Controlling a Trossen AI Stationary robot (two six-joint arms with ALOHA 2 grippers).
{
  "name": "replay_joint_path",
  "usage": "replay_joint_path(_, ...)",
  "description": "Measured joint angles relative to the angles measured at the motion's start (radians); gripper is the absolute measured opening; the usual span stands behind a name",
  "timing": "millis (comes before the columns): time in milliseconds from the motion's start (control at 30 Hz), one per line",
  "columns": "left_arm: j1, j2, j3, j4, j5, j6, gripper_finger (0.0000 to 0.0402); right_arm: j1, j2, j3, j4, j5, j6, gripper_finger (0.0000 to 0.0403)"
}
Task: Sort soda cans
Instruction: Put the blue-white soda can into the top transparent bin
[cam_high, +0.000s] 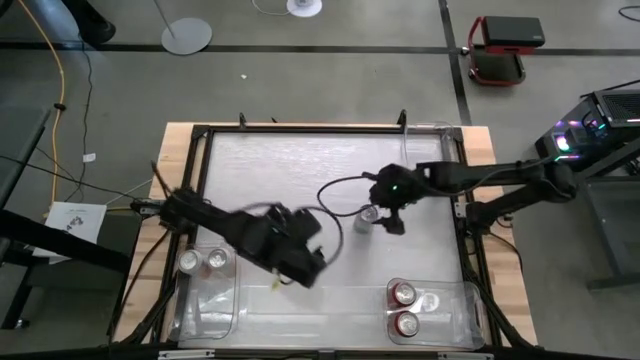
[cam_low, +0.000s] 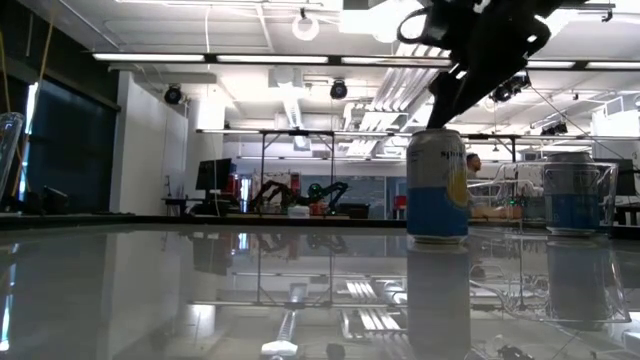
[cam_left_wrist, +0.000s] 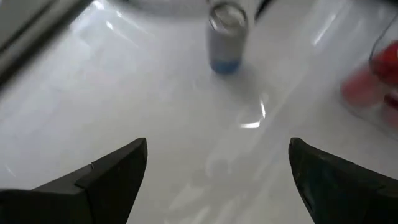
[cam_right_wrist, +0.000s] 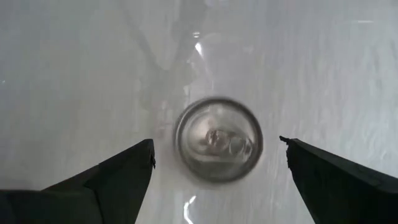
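Silver can (cam_right_wrist: 217, 140) stands upright directly below the right gripper (cam_right_wrist: 214, 165), jaws apart. Risk: an off-centre descent could tip it. Left gripper (cam_left_wrist: 217, 171) moves nearby, jaws apart.

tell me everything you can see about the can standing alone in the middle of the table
The silver-grey metal soda can with a blue band low on its body stands upright on the glossy white table, alone near the middle, outside the clear plastic bins. Its shiny silver top shows a pull tab and looks unopened. A yellow patch marks its side. The right gripper hangs directly above it, fingers open on either side of the top, not touching it. Nothing else touches it but the table.
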Motion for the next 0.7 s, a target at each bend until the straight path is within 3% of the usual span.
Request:
replay_joint_path(333,0.005,-0.281,-0.143,0.002,-0.177,0.103,0.0364,0.016,0.158,0.002,0.056,0.032,0.152,0.0353)
replay_joint_path(700,0.005,-0.393,-0.210,0.002,-0.215,0.153,0.0364,0.048,0.229,0.002,0.103,0.091,0.190,0.0336)
